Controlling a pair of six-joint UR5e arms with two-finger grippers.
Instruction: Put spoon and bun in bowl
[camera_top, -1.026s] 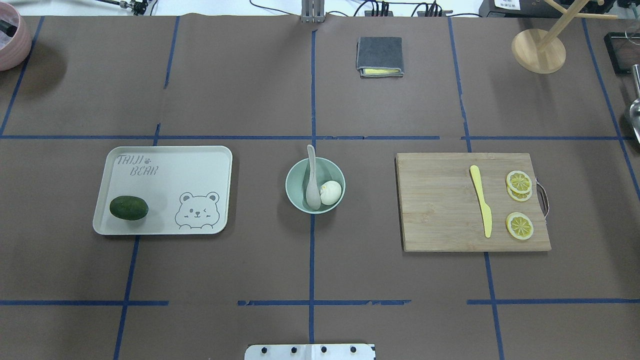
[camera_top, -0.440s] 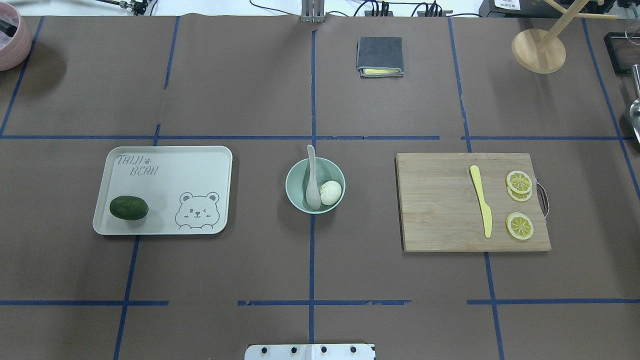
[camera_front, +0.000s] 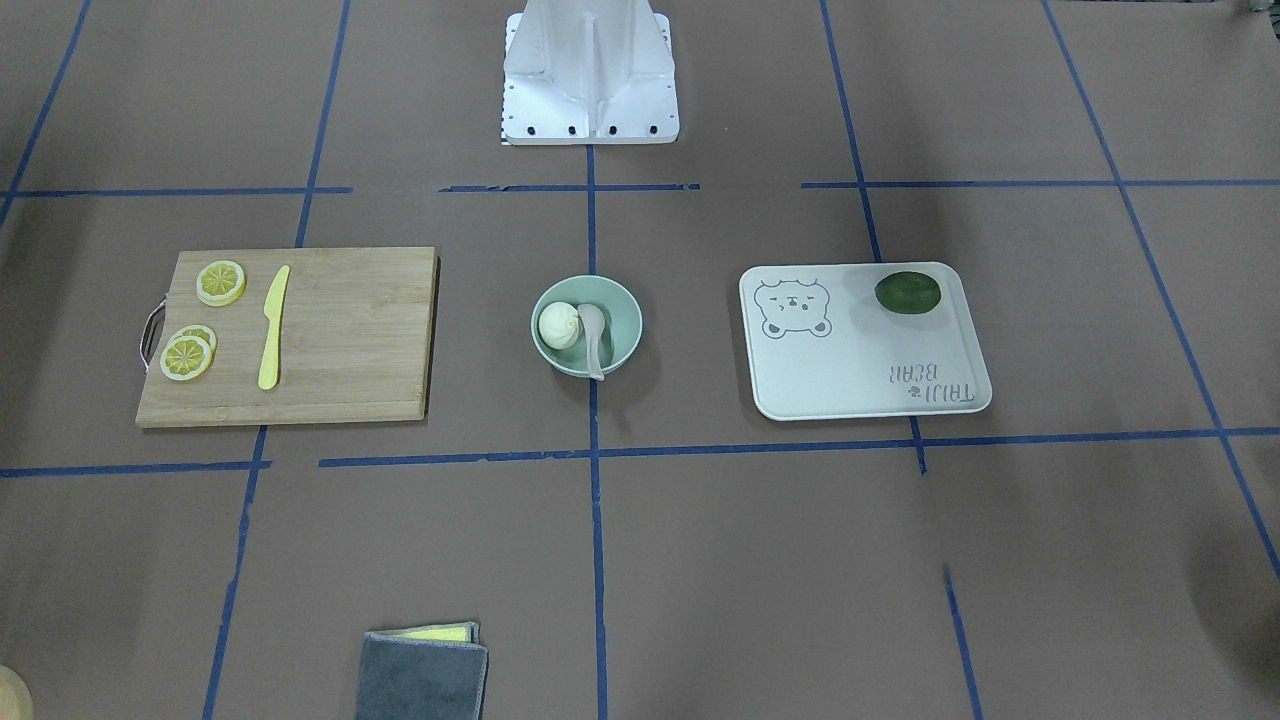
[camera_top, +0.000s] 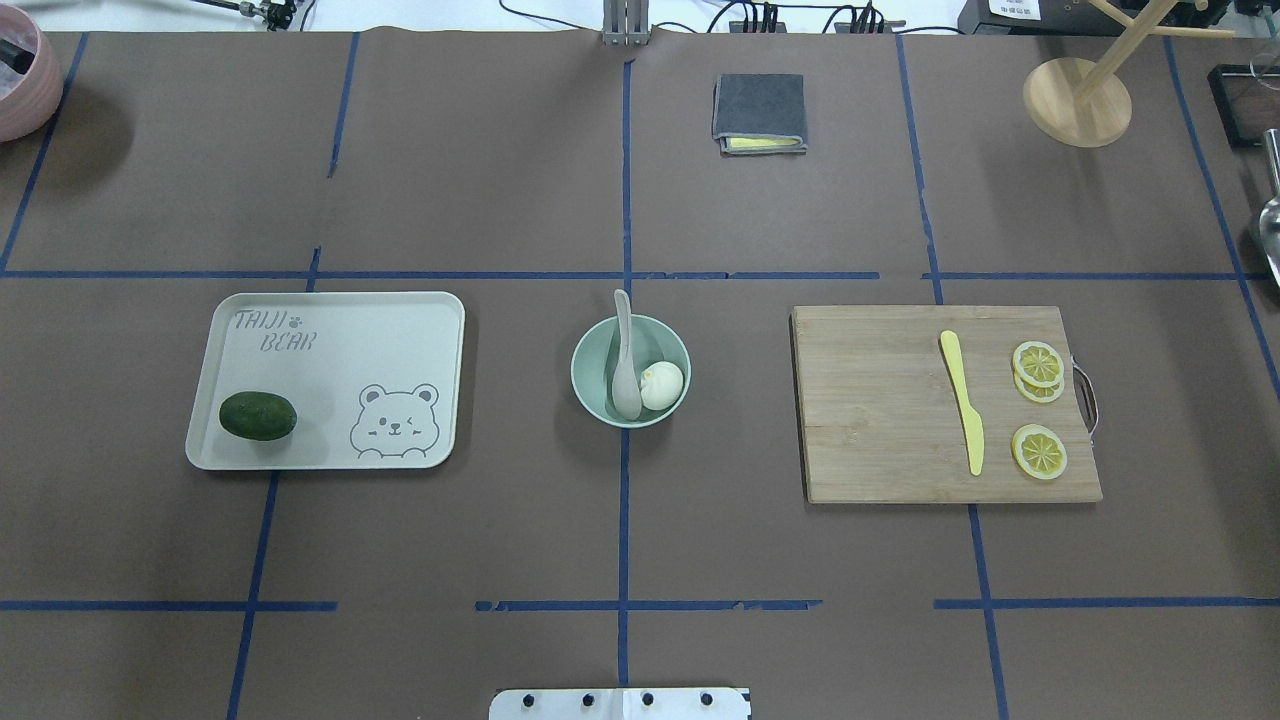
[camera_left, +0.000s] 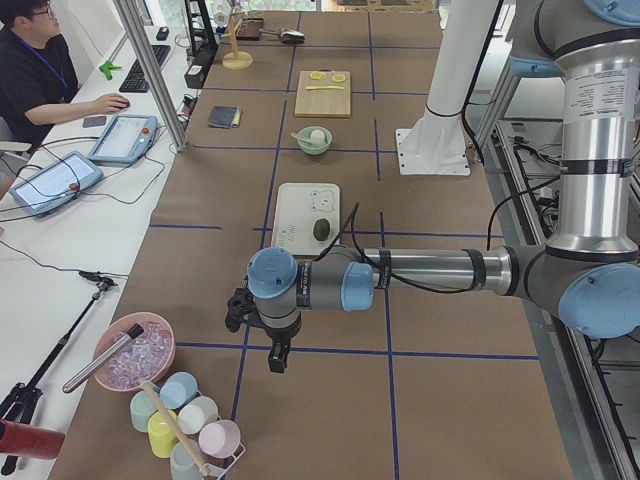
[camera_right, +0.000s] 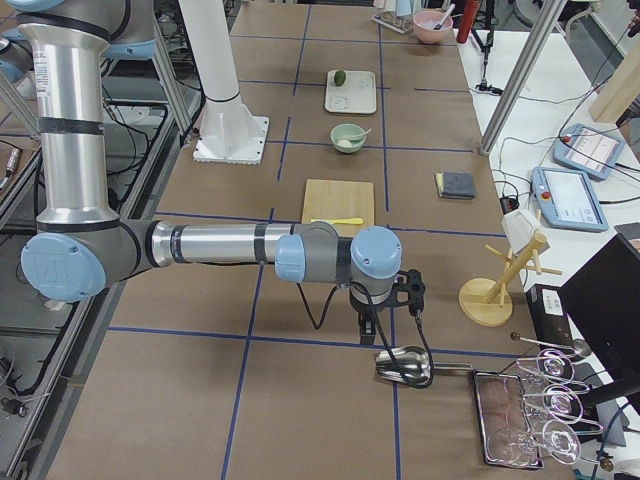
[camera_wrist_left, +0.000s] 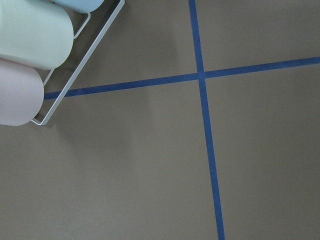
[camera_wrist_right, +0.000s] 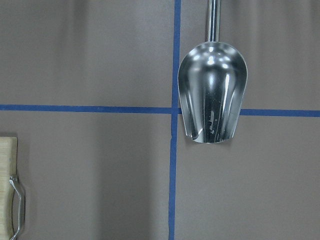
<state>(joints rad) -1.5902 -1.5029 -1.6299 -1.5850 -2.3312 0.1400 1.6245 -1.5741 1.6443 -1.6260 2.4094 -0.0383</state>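
Note:
The mint-green bowl stands at the table's middle, also in the front view. The white bun lies inside it, on the side toward the cutting board. The pale spoon lies in the bowl too, scoop down, handle over the far rim. Both also show in the front view: bun, spoon. My left gripper hangs over the table's left end, far from the bowl; I cannot tell if it is open. My right gripper hangs over the right end; I cannot tell its state either.
A white bear tray with a dark green avocado sits left of the bowl. A wooden cutting board with a yellow knife and lemon slices sits right. A metal scoop lies under the right wrist. Cups in a rack lie under the left.

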